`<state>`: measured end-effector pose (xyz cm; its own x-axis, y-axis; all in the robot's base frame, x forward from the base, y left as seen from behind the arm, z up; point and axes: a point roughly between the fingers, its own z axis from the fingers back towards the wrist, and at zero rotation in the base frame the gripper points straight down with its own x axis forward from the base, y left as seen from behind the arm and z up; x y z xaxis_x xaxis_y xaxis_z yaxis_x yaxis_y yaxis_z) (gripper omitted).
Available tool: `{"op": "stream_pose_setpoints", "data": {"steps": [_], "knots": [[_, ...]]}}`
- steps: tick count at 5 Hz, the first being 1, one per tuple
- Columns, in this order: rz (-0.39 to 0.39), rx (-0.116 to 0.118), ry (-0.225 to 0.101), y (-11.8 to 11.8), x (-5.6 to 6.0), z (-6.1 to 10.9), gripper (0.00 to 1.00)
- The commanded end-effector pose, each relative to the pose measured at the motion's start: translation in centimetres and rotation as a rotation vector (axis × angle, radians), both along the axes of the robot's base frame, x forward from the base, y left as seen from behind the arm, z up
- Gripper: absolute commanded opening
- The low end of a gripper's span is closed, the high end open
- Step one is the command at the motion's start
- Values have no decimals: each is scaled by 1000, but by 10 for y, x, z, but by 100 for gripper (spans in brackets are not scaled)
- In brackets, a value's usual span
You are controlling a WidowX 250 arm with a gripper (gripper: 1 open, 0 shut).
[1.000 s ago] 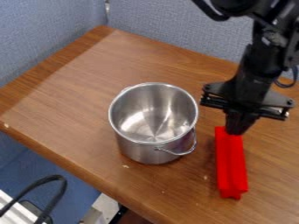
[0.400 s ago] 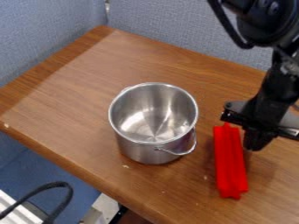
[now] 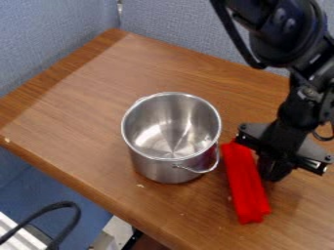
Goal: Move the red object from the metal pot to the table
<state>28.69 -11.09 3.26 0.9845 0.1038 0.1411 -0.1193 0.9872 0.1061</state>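
One red object, a long flat bar, lies on the table just right of the metal pot, its near end toward the front edge. The gripper points down at the bar's far end; whether its jaws grip the bar or stand free cannot be told.

Loads of open brown wood-grain tabletop left and far. Shiny round steel pot mid-table, long flat red bar just right, black gripper blocking there.
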Motion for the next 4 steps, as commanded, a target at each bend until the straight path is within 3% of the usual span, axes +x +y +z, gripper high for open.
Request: {"op": "stream_pose_setpoints", "data": {"steps": [1,2,3,4], "knots": [[4,-21,-44,7,1,32,100],[24,-47,-54,15,1,66,100],[58,-49,-56,20,4,76,100],[52,-63,-50,21,-3,68,100]]}}
